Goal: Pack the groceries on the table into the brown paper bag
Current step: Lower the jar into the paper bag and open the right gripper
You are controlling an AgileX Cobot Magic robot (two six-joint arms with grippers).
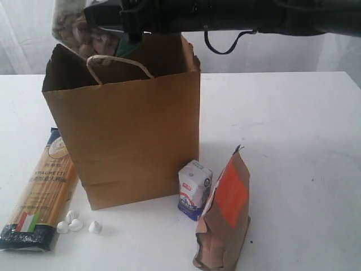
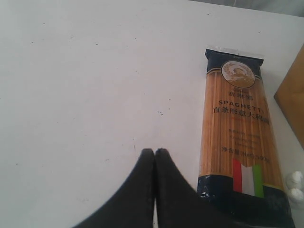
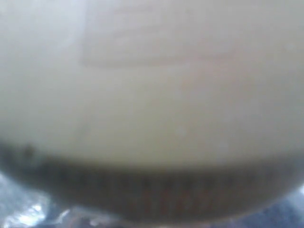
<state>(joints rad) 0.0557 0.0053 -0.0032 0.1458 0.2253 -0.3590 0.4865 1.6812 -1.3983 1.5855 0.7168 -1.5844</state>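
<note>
A: Where is the brown paper bag (image 1: pixel 121 130) sitting?

B: It is standing upright and open on the white tabletop (image 1: pixel 293 124), toward 9 o'clock from the middle of the exterior view. With the bag as the clock's centre, a spaghetti packet (image 1: pixel 42 189) is lying flat at 8 o'clock, just beside the bag's wall. A few small white lumps (image 1: pixel 75 224) are lying at 7 o'clock, near the packet's dark end.

A: And on the other side?

B: A small white-blue carton (image 1: pixel 194 189) is standing at 4 o'clock, near the bag's lower corner. A brown pouch (image 1: pixel 225 217) with an orange label is standing just beside the carton, farther out along the same line.

A: What are the arms doing?

B: The dark right arm (image 1: pixel 242 17) is reaching across at 12 o'clock, above the bag's mouth. The right tool (image 1: pixel 110 22) is holding a clear container of pale brown lumps (image 1: pixel 70 28) at 11 o'clock. That tool is apart and clamped on the container, though its wrist view is showing only a pale blur and a dark band. The left tool (image 2: pixel 154 153) is hanging over bare tabletop with its black fingers pressed together and nothing between them. The spaghetti packet is lying nearby.
</note>
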